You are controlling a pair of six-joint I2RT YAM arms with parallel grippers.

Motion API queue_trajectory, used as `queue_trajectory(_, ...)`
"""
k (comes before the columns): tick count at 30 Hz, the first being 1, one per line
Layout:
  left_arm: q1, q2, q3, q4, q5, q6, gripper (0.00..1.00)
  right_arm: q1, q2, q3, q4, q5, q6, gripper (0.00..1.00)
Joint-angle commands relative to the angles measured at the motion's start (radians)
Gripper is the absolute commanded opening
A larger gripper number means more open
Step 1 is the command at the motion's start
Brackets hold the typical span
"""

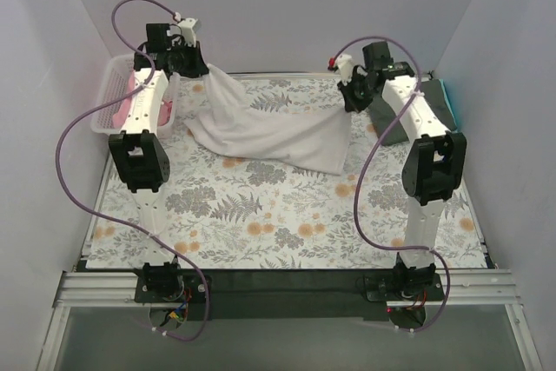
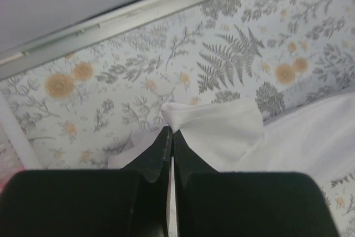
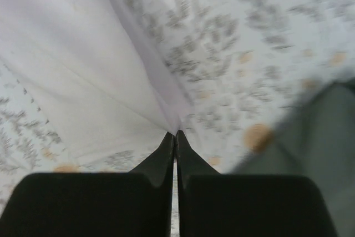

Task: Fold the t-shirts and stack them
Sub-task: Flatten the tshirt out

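A large white t-shirt (image 1: 265,126) hangs stretched between both arms over the far half of the table. My left gripper (image 1: 198,67) is shut on its far left corner, and the pinched cloth (image 2: 213,123) bunches just past the tips (image 2: 171,130). At the shirt's right corner my right gripper (image 1: 351,98) is shut on the white cloth (image 3: 94,76), which fans out from its tips (image 3: 175,132). A dark grey-green t-shirt (image 1: 389,121) lies by the right arm, with a teal t-shirt (image 1: 452,102) beyond it. A pink t-shirt (image 1: 130,103) lies in the basket.
A white lattice basket (image 1: 109,97) stands at the far left, partly behind the left arm. The floral table cloth (image 1: 278,215) covers the table. White walls close in the left, back and right sides.
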Motion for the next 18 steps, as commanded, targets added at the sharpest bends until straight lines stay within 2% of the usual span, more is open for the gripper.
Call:
queue_trajectory(1,0.046,-0.056,0.136,0.083,0.074,-0.098,0.0,-0.038,-0.005,0.23,0.014,0.058,-0.031,0.01)
queue_trajectory(3,0.088,-0.117,0.091,0.242,0.137,-0.182,0.0,-0.05,-0.03,0.319,0.018,0.071,-0.032,0.01)
queue_trajectory(4,0.104,-0.154,0.019,0.358,0.154,-0.204,0.0,-0.054,-0.048,0.327,0.019,0.073,-0.045,0.01)
queue_trajectory(5,0.119,-0.23,-0.018,0.407,0.168,-0.222,0.0,-0.061,-0.098,0.324,0.024,0.076,-0.054,0.01)
queue_trajectory(8,0.17,-0.36,-0.147,0.458,0.253,-0.187,0.0,-0.059,-0.204,0.167,0.057,0.067,-0.123,0.01)
queue_trajectory(11,0.204,-0.477,-0.326,0.395,0.357,-0.06,0.0,-0.048,-0.356,-0.102,0.1,0.068,-0.186,0.01)
queue_trajectory(12,0.208,-0.561,-0.471,0.361,0.381,0.007,0.0,-0.042,-0.411,-0.16,0.103,0.077,-0.219,0.01)
queue_trajectory(13,0.208,-0.598,-0.539,0.323,0.399,0.069,0.0,-0.039,-0.437,-0.291,0.105,0.082,-0.241,0.01)
queue_trajectory(14,0.208,-0.638,-0.625,0.236,0.431,0.215,0.0,-0.026,-0.465,-0.353,0.11,0.087,-0.259,0.01)
queue_trajectory(15,0.208,-0.683,-0.763,0.188,0.441,0.288,0.0,-0.019,-0.515,-0.427,0.125,0.096,-0.294,0.01)
queue_trajectory(16,0.208,-0.759,-0.846,0.112,0.441,0.345,0.0,-0.012,-0.542,-0.551,0.136,0.104,-0.308,0.01)
queue_trajectory(18,0.21,-0.835,-0.975,0.026,0.429,0.492,0.0,0.016,-0.612,-0.674,0.149,0.123,-0.341,0.01)
